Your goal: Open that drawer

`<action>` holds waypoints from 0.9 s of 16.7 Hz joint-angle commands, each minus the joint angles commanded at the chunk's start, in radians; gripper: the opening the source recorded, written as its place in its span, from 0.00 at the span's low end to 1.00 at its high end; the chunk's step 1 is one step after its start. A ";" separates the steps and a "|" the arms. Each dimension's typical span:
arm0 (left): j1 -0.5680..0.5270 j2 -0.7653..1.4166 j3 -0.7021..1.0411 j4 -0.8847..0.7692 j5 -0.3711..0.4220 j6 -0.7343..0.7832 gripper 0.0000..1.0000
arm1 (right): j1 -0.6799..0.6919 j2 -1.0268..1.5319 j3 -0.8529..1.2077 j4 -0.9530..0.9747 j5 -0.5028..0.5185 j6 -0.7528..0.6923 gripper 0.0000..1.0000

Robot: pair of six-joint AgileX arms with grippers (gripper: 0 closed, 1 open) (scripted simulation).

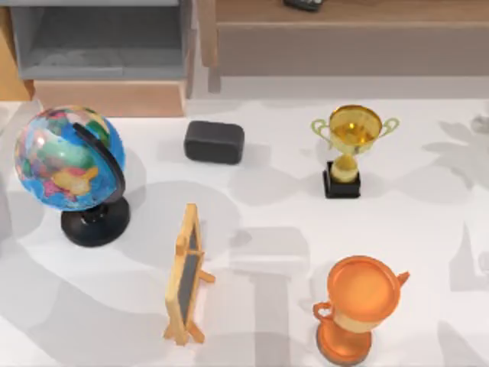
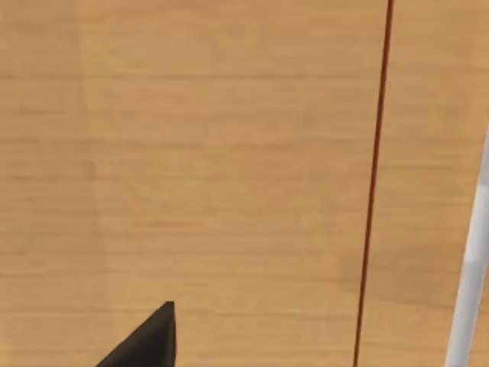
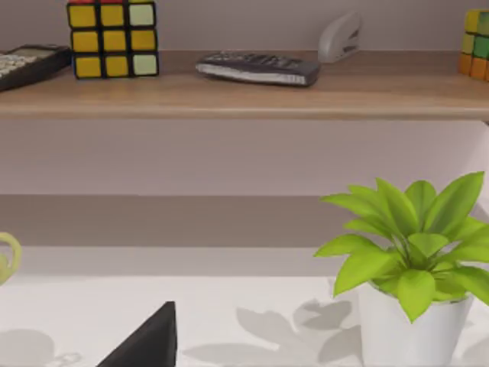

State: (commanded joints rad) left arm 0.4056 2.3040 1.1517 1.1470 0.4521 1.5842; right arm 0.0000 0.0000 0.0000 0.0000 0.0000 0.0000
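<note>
The drawer point(image 1: 107, 98) sits at the table's far left. Its light-wood front panel faces the table, and its grey floor and walls lie open to the top view behind the panel. In the left wrist view, a dark piece of my left gripper point(image 2: 149, 342) hangs very close to a light-wood surface point(image 2: 199, 153) crossed by a thin dark line. A dark piece of my right gripper point(image 3: 149, 342) shows in the right wrist view, above the white table and facing the back shelf.
A globe point(image 1: 67, 160) stands just in front of the drawer. A black box point(image 1: 214, 142), a gold trophy point(image 1: 348, 149), an orange trophy point(image 1: 357, 306) and a small easel board point(image 1: 186, 274) stand on the table. A potted plant point(image 3: 409, 267) stands below the long shelf point(image 3: 244, 95).
</note>
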 joint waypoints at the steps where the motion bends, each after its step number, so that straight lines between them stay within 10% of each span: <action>1: -0.004 0.011 0.022 -0.011 -0.004 0.000 1.00 | 0.000 0.000 0.000 0.000 0.000 0.000 1.00; 7: -0.012 0.030 0.063 -0.032 -0.012 0.000 1.00 | 0.000 0.000 0.000 0.000 0.000 0.000 1.00; 15: -0.012 0.030 0.063 -0.032 -0.012 0.000 0.40 | 0.000 0.000 0.000 0.000 0.000 0.000 1.00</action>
State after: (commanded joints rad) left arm 0.3935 2.3343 1.2145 1.1146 0.4404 1.5838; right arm 0.0000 0.0000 0.0000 0.0000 0.0000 0.0000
